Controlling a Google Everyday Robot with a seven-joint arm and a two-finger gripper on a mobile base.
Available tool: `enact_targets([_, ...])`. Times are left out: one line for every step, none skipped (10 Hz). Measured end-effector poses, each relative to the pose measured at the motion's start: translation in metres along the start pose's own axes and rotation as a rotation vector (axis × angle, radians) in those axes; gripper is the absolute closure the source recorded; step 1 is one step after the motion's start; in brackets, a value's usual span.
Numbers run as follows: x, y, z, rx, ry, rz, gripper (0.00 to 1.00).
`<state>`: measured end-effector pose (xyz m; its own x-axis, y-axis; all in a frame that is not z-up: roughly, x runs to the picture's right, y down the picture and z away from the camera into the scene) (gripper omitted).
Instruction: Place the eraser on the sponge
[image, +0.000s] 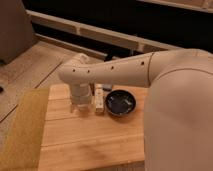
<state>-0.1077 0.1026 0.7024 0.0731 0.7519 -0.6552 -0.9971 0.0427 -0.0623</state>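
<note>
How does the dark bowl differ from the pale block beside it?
Colour: the bowl is dark, the block pale.
Shape: the bowl is round and open on top; the block is narrow and straight-sided.
Footprint: the bowl covers more surface than the block.
Shared: both rest side by side on the wooden table. The claw hangs over the table on the block's far side from the bowl.
</note>
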Motion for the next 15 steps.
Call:
enact_targets([0.0, 0.0, 0.0, 0.0, 0.0, 0.0, 0.35])
enact_targets([0.0, 0.0, 0.0, 0.0, 0.0, 0.0, 0.35])
enact_targets([0.0, 0.0, 0.0, 0.0, 0.0, 0.0, 0.35])
enact_targets([0.0, 0.0, 0.001, 0.001, 0.002, 0.0, 0.35])
enact_targets([0.0, 0.0, 0.001, 0.0, 0.002, 0.0, 0.35])
enact_targets([0.0, 0.0, 0.001, 0.0, 0.002, 0.0, 0.35])
enact_targets([0.0, 0.0, 0.001, 0.0, 0.002, 0.0, 0.35])
enact_targets([0.0, 0.0, 0.001, 0.0, 0.002, 0.0, 0.35])
enact_targets([0.0, 0.0, 0.001, 0.0, 0.002, 0.0, 0.35])
enact_targets([0.0, 0.0, 0.001, 0.001, 0.002, 0.0, 0.35])
enact_targets([0.0, 0.0, 0.001, 0.003, 0.001, -0.002, 0.35])
enact_targets([-0.007, 0.001, -0.004, 0.006, -0.015, -0.004, 0.35])
enact_targets([-0.023, 0.001, -0.011, 0.004, -0.048, -0.016, 0.35])
enact_targets([-0.046, -0.001, -0.019, -0.011, -0.086, -0.032, 0.35])
enact_targets([-0.067, -0.003, -0.025, -0.028, -0.123, -0.045, 0.35])
